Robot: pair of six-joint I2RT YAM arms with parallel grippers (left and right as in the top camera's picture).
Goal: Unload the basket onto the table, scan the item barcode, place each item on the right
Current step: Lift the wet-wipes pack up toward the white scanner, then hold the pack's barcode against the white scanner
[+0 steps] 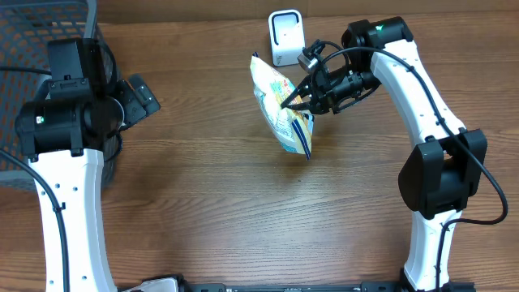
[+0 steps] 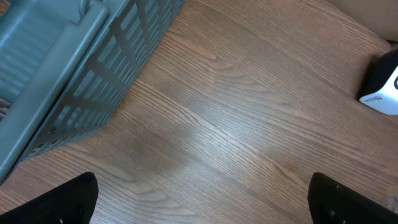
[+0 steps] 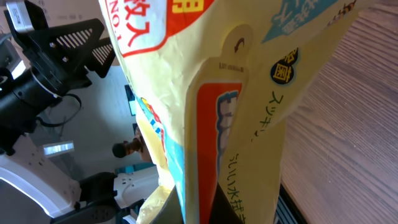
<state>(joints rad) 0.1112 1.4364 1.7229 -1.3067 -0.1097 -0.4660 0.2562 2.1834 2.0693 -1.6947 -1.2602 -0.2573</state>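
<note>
Clearly, the right gripper [image 1: 286,104] is clamped on the yellow pouch [image 1: 272,85], with the white scanner [image 1: 285,36] near, just beyond it. The left gripper [image 1: 139,95] gapes wide beside the basket [image 1: 32,32].

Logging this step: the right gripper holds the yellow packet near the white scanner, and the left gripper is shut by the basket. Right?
Not quite: the left gripper is open, fingers wide apart in the left wrist view. Otherwise correct: the right gripper holds the yellow packet near the white scanner; the left is by the basket.
</note>
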